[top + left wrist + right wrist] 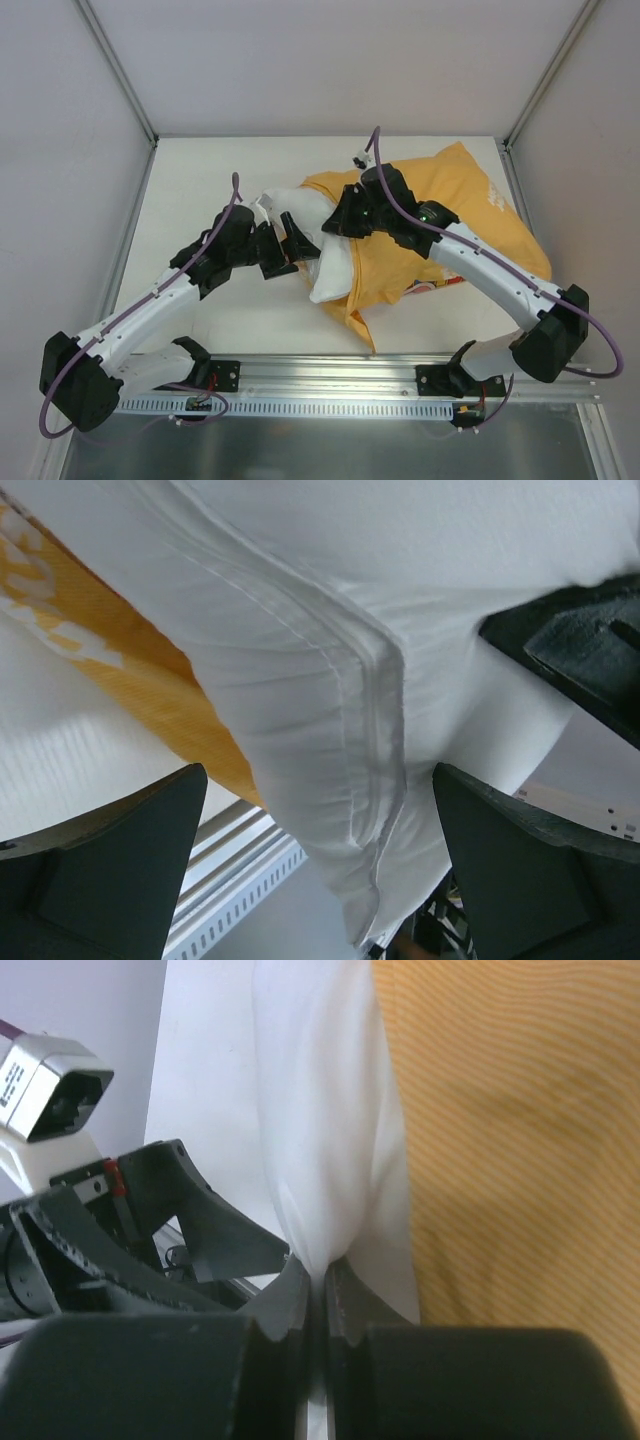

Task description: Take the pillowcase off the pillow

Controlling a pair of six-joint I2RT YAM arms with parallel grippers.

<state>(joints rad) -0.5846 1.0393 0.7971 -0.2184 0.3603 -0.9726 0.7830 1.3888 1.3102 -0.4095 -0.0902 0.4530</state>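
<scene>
Grey walls with metal frame posts close in a white table (210, 180), and a slotted metal rail (330, 375) runs along its near edge, where the two arms are bolted. On the middle and right of the table lies the orange-yellow pillowcase (470, 210), crumpled, with a bit of print showing at its right edge. The white pillow (330, 265) sticks out of its left side, one end hanging down toward the near edge of the table. The left gripper (288, 245) comes in from the left and sits against the exposed end of the pillow. In its own wrist view the left gripper (318, 780) has its fingers (110, 870) spread wide on either side of the pillow (400, 600). A stitched seam runs down the white cloth between them, and neither finger is clearly pressing on it. A strip of the pillowcase (150, 680) shows behind the pillow on the left of that view. The right gripper (332, 225) reaches across the pillowcase from the right. Its wrist view shows the right gripper (320, 1280) with its fingers pressed together, pinching a fold of the pillow (330, 1140), with the pillowcase (520, 1160) just beside it on the right.
</scene>
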